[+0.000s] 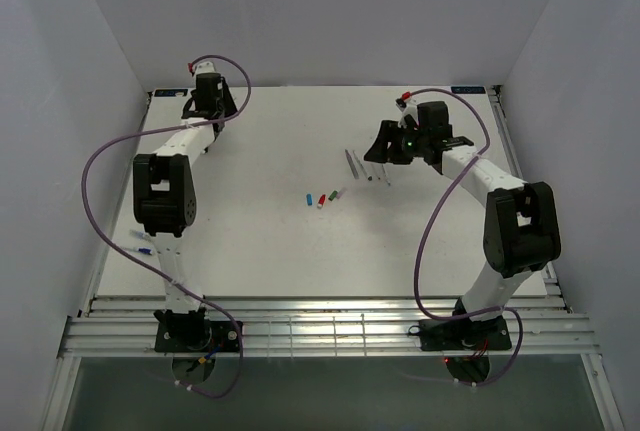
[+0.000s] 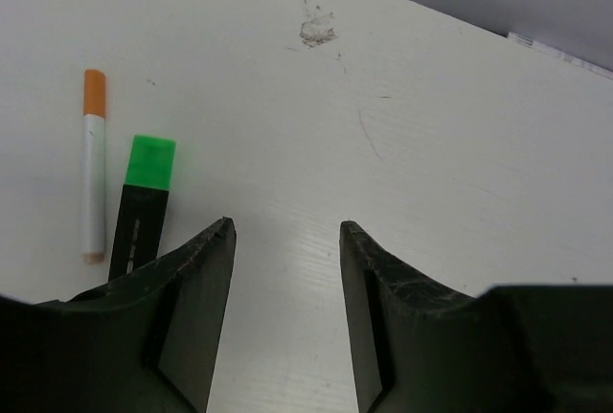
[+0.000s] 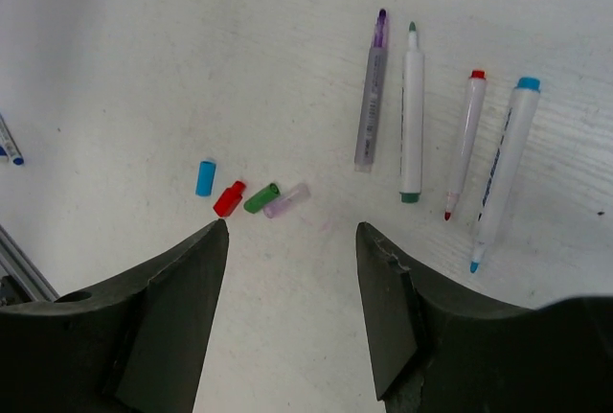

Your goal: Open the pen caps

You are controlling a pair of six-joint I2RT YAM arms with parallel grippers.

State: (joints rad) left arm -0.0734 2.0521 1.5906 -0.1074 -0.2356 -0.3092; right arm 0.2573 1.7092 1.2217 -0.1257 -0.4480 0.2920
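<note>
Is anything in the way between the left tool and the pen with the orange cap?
Yes. The black marker with the green cap lies beside the orange-capped pen, not touching it, on the side nearer the open left tool. The tool would pass over or around that marker first.

Bright, diffuse light; flat white tabletop nearly washed out; glare on ribbed metal rails along its near edge; shadows faint.

blue cap, red cap, green cap
</note>
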